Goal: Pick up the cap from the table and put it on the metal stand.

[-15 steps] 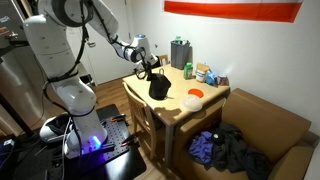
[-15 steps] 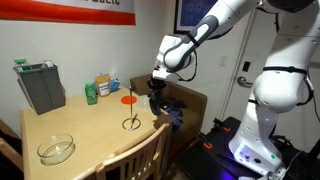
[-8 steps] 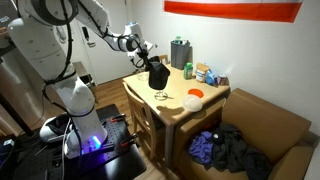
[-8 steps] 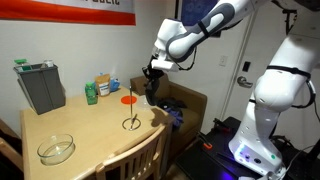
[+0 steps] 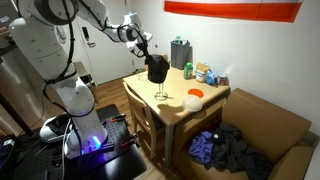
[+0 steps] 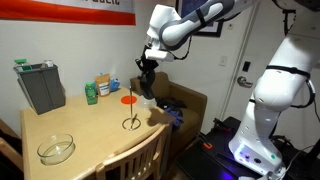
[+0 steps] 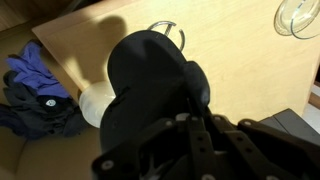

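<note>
**Q:** Status entry. How much of the job is done?

**A:** Largest item first. The table does not have the cap on it. The cap hangs in the air, well clear of the wood in both exterior views. I log the pickup as done. The placing is not done: the metal stand is upright on the table with nothing on its rod.

**Q:** So roughly halfway?

**A:** My estimate is a little past half. What remains is to line the cap up over the rod, lower it and let go.

**Q:** Where does the cap sit relative to your claw?

**A:** Directly under it. My claw points down and is pinched together on the cap's upper edge. The fabric droops below my fingers as a dark rounded lump. In the wrist view the cap fills the middle of the picture and my fingers show in the foreground, with a fingertip against the cap's edge.

**Q:** And the cap relative to the stand?

**A:** Higher, and near but not centred. In the wrist view a wire loop of the stand peeks out past the cap's far edge. In an exterior view the cap hangs off to one side of the rod. I cannot tell the exact offset.
</note>
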